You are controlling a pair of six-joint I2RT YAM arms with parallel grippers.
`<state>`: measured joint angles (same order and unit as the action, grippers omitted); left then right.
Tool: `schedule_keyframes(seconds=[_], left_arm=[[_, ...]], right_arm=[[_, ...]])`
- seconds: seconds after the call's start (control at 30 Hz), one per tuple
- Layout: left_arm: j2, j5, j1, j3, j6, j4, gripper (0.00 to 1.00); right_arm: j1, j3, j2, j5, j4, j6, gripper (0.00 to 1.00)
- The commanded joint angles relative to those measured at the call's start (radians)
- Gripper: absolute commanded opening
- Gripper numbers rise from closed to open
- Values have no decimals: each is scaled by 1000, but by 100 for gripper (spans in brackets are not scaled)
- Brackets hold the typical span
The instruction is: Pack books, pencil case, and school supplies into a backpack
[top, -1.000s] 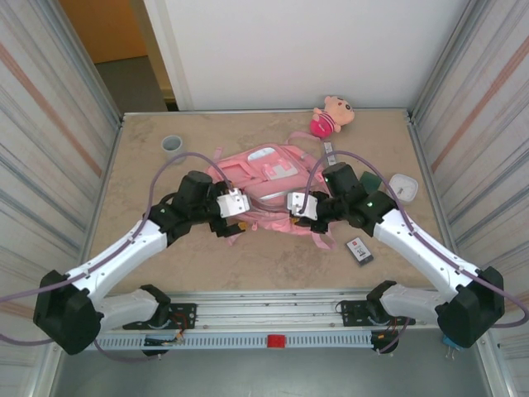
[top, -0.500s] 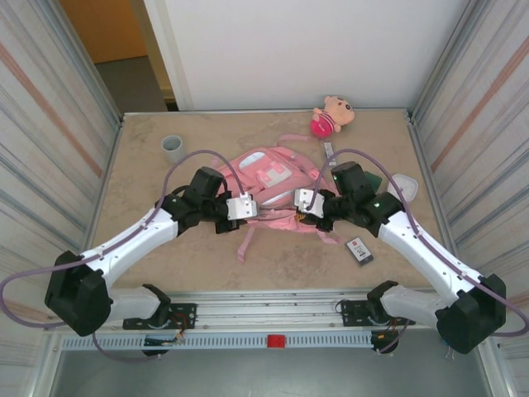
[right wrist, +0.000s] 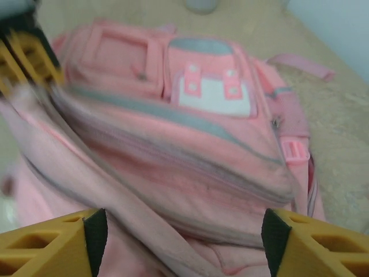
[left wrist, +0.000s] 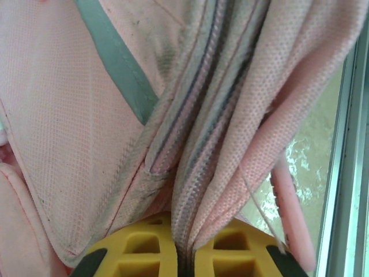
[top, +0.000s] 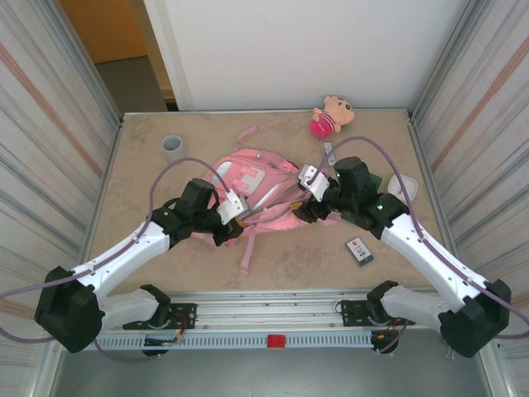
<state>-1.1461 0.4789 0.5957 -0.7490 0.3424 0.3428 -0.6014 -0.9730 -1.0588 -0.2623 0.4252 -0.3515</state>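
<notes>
In the top external view, the large pink fabric backpack [top: 263, 184] is seen lying at the middle of the table with its front pockets up. The left gripper [top: 230, 210] is set at its near left edge and the right gripper [top: 311, 184] at its right edge. A small black rectangular piece with white markings [top: 359, 249] lies near the right arm, well apart from the backpack, and a slim grey stick [top: 329, 151] lies farther back, near the pink doll. In the left wrist view, a detail too small to read from overhead is made plain: the yellow fingers [left wrist: 230, 254] are pressed together on a fold of mesh fabric beside the zip. In the right wrist view, the right gripper [right wrist: 179, 231] is shown spread wide with nothing gripped, the backpack lying just under it. The backpack is judged soft, light and limp. It is best taken by the zip edge or a seam, with both sides held apart so that the mouth is kept open.
</notes>
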Motion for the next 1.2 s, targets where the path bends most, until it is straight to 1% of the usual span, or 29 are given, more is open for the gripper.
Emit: schedule_keyframes(seconds=[0.0, 0.07, 0.13, 0.17, 0.23, 0.27, 0.37, 0.5, 0.67, 0.8, 0.9, 1.0, 1.1, 1.17], left_arm=[[11, 84, 3, -1, -165, -106, 0], [-5, 91, 2, -10, -175, -106, 0], [-24, 97, 0, -24, -185, -97, 0], [-33, 105, 0, -31, -187, -90, 0], [-45, 118, 1, -43, -193, -87, 0], [-51, 126, 0, -45, -196, -90, 0], [-63, 145, -2, -53, -208, -102, 0], [-79, 160, -7, -66, -236, -108, 0], [-86, 187, -15, -89, -270, -91, 0], [-79, 235, -19, -80, -286, -108, 0], [-79, 298, -20, -75, -285, -124, 0], [-77, 346, -20, -75, -286, -134, 0], [-75, 387, -21, -74, -290, -149, 0], [-74, 405, -22, -72, -293, -159, 0]], right_arm=[[-154, -81, 60, 192, 88, 338, 71], [-244, -98, 59, 235, 118, 467, 70], [-293, -99, 49, 219, 107, 617, 66], [-303, -88, 45, 185, 77, 703, 62], [-307, -45, 37, 131, -11, 882, 58], [-309, -23, 29, 124, -51, 972, 57], [-343, 9, -9, 162, -95, 1112, 54], [-381, 14, -97, 207, -108, 1200, 52], [-404, 49, -182, 246, -204, 1279, 46], [-423, 54, -219, 374, -208, 1284, 45], [-424, 65, -240, 429, -251, 1266, 42], [-431, 49, -272, 490, -243, 1244, 38], [-463, 37, -292, 635, -202, 1207, 31], [-471, 42, -301, 695, -199, 1189, 27]])
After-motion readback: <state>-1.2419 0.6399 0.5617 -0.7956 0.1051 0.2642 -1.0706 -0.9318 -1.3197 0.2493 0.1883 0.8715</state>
